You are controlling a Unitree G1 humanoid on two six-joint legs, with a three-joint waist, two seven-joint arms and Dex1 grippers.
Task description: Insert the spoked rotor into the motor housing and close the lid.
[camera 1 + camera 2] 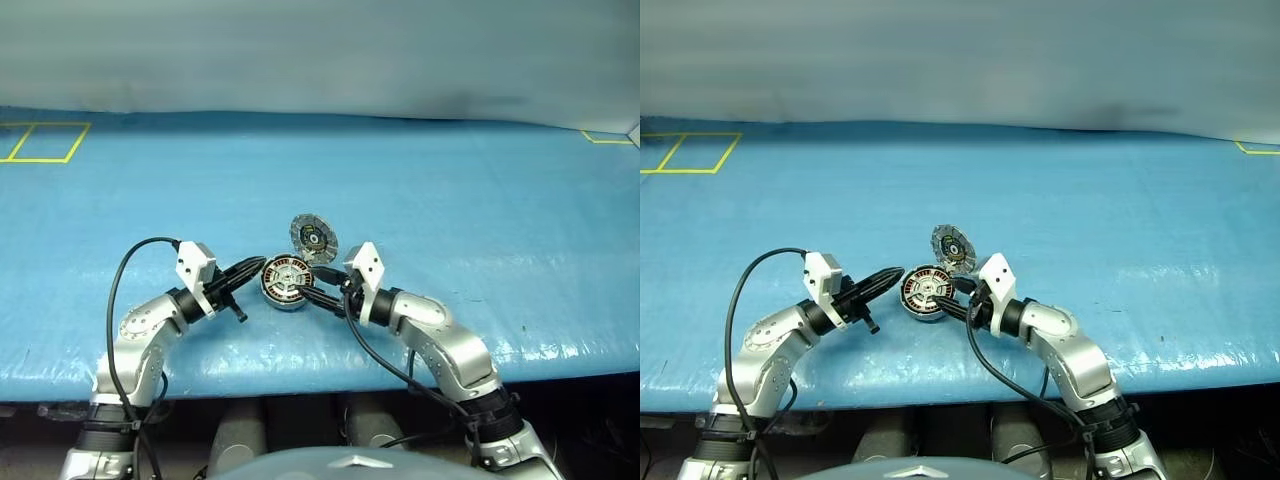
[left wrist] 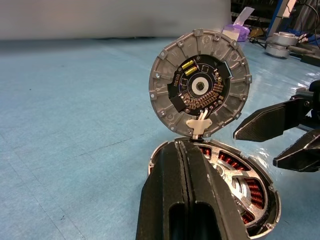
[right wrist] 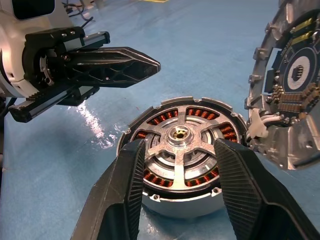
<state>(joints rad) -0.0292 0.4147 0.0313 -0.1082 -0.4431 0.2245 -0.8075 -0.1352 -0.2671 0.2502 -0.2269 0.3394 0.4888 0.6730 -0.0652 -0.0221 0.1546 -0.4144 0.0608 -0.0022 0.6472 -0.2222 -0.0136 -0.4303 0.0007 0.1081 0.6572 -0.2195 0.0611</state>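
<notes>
**Left eye view: rotor seated, lid up**

A blue table [image 1: 480,200] meets a grey wall [image 1: 320,50]; yellow tape [image 1: 40,140] marks its corners. The rotor [image 3: 178,142] sits in the housing [image 3: 182,202], lid [image 2: 200,82] upright behind. Left gripper [image 1: 255,266] closed, empty; right gripper [image 3: 177,180] open astride the housing.

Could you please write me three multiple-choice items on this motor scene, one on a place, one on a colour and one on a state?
1. Where is the spoked rotor?
A. Seated inside the motor housing
B. Lying apart on the mat
C. Held up in the air

2. What colour are the windings between the spokes?
A. Green
B. Copper-orange
C. White

3. How does the lid stand?
A. Flat on the housing, closed
B. Face down on the blue mat
C. Raised on edge behind the housing, open

Answers: 1 A, the silver spokes sit within the housing's rim; 2 B, copper-orange coils show between the spokes; 3 C, its inner face with the dark board is exposed and upright.
</notes>
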